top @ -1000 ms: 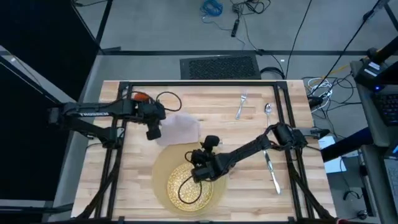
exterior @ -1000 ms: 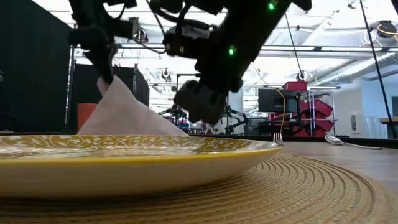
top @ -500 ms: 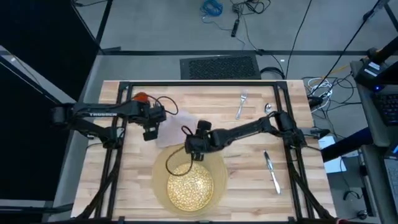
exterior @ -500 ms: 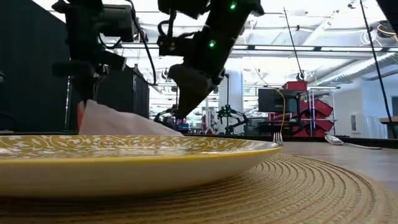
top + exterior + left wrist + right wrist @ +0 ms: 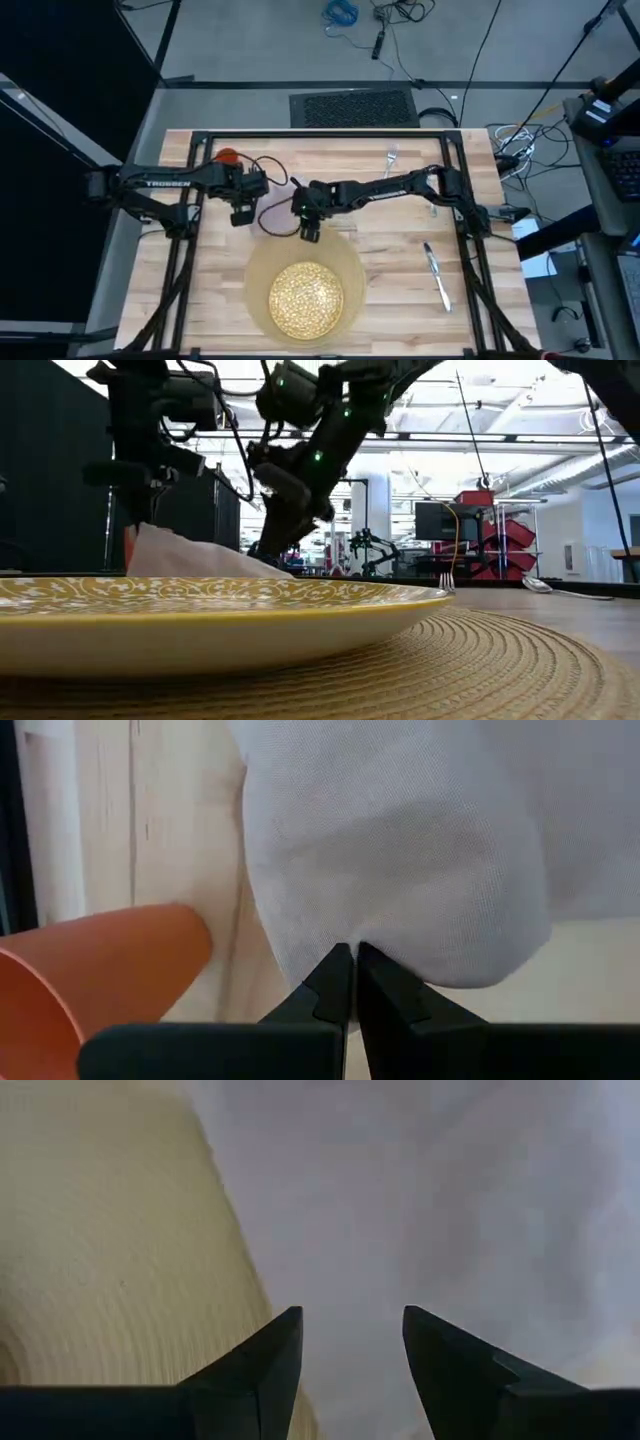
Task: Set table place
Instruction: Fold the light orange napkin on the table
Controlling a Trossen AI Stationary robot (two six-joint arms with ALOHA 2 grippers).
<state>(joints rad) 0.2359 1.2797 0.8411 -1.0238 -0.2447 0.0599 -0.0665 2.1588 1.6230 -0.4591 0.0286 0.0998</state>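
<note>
A pinkish-grey napkin point(image 5: 282, 208) lies on the table point(image 5: 400, 250), just beyond the round tan mat point(image 5: 345, 268) that carries the gold-speckled plate point(image 5: 305, 298). My left gripper point(image 5: 240, 213) is shut on the napkin's left end, close to the orange cup point(image 5: 227, 157), which stands upright. My right gripper point(image 5: 350, 1350) hovers open over the napkin's near edge point(image 5: 450, 1200), where it meets the mat point(image 5: 100, 1260). A fork point(image 5: 388, 168) and a spoon point(image 5: 431, 174) lie at the far right, and a knife point(image 5: 437, 275) at the near right. My left gripper pinches the napkin's left edge point(image 5: 350, 935) between its two shut fingers, coming from above and pointing down. That end is raised into a low peak point(image 5: 150, 532), while the rest of the cloth slopes down onto the table. Whether my right gripper's fingers touch the napkin cannot be told.
Black frame rails point(image 5: 320, 135) run round the tabletop. A loose black cable point(image 5: 275, 165) loops over the wood near the left wrist. Bare wood shows to the right of the mat, between it and the knife.
My right gripper has swung from above the plate toward the table's far edge and now stands over the napkin's near edge. My left gripper has come down a little, still shut on the napkin, so the cloth's tall peak has sunk to a low one.
</note>
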